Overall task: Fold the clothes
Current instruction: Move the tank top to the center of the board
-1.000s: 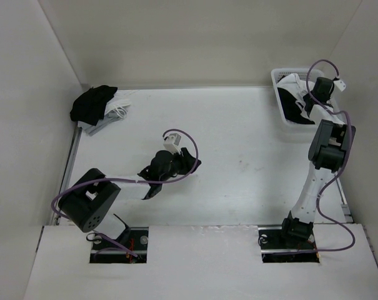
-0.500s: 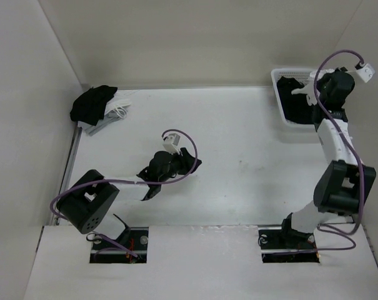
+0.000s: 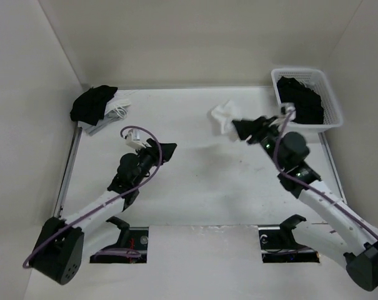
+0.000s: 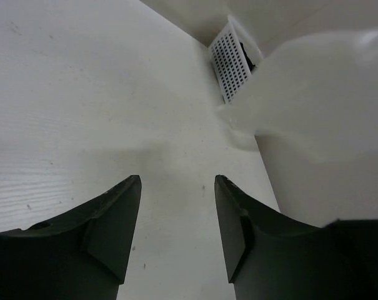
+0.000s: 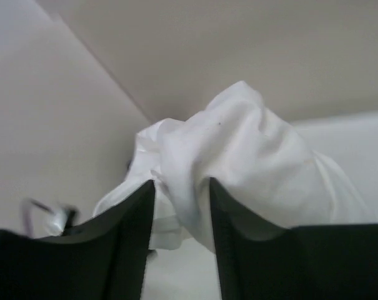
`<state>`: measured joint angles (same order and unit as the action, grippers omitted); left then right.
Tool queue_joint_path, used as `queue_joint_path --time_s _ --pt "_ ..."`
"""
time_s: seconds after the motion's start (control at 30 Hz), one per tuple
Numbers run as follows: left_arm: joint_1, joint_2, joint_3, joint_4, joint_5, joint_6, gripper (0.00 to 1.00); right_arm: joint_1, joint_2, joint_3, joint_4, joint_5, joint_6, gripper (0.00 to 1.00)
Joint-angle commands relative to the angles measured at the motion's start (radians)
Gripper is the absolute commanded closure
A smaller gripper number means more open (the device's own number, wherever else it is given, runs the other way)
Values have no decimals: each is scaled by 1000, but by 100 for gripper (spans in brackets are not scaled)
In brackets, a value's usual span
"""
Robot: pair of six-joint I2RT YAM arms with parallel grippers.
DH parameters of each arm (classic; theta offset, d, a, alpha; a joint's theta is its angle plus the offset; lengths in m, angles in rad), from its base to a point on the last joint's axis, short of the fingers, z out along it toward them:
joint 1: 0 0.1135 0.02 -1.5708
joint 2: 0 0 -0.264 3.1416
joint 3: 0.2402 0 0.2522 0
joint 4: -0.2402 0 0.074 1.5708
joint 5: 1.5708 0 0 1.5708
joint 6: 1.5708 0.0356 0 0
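Note:
The clothes, a crumpled white top (image 3: 222,115), hang well above the table at the back centre, at the tips of my right gripper (image 3: 238,129). In the right wrist view the white top (image 5: 238,156) bulges between and over the two dark fingers (image 5: 123,231), which stand apart; a fold of it sits in the gap without being pinched. My left gripper (image 3: 166,150) hovers over the table left of centre. Its jaws are wide open with only bare table between them (image 4: 176,206).
A white basket (image 3: 329,103) with black garments (image 3: 301,103) stands at the back right; the left wrist view shows the basket (image 4: 233,59) too. A black bundle (image 3: 92,103) with a white-grey strappy piece (image 3: 117,111) lies at the back left. Walls close in on three sides.
My right arm swung from the basket out over the table, bringing the white top with it, and its jaws have parted. My left arm rose and its jaws widened.

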<state>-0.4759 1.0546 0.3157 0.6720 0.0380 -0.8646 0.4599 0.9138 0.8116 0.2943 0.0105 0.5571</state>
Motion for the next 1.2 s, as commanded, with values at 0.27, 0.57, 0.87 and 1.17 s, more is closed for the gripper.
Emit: queue_joint_path --time_s 0.27,0.57,0.87,1.17 --pt "60 -154 -47 -390 -61 113 56 214 -115 -396 -316 151 205 77" --pt "-186 180 95 -284 -239 191 55 247 200 -344 -195 296 248 39" --pt "-338 375 266 -298 -361 288 61 156 522 -275 32 252 245 53" --pt "-321 564 367 -290 -342 328 60 92 577 -235 56 197 248 53"
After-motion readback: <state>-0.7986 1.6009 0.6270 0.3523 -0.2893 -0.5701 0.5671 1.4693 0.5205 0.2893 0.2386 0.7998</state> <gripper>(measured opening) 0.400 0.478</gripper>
